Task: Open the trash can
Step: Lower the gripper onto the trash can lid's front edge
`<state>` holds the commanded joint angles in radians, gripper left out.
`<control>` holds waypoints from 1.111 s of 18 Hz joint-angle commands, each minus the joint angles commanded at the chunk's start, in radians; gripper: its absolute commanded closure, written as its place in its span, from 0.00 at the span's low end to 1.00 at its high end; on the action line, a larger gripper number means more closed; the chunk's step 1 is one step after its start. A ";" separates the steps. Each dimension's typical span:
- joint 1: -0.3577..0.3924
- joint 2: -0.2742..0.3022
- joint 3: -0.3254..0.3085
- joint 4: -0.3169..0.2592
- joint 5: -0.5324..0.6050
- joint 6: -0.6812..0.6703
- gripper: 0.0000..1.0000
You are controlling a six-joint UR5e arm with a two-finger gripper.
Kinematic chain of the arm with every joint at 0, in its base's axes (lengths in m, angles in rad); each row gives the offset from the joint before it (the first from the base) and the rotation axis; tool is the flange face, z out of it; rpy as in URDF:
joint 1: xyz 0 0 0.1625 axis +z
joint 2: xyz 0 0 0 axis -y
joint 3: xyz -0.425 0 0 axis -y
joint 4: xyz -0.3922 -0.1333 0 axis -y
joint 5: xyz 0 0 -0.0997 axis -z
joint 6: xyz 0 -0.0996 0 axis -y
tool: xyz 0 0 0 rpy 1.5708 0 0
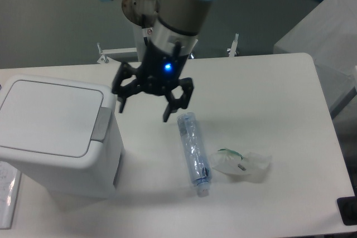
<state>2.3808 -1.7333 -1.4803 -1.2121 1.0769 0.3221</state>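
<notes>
The trash can is a large boxy white bin at the left of the table. Its flat white lid lies shut. A grey push tab sits on the lid's right edge. My gripper hangs above the table just right of the bin. Its black fingers are spread apart and hold nothing. The left fingertip is close to the bin's upper right corner, a little above the tab, and I cannot tell whether it touches.
A crushed clear plastic bottle lies on the white table right of the gripper. A crumpled clear plastic bag lies beside it. A flat white object sits at the left edge. A dark object is at the bottom right corner.
</notes>
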 joint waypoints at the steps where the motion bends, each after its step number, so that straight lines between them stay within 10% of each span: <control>1: -0.009 -0.011 0.005 0.021 -0.003 -0.012 0.00; 20: -0.029 -0.035 -0.003 0.085 0.015 -0.017 0.00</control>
<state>2.3516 -1.7686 -1.4834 -1.1275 1.0922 0.3052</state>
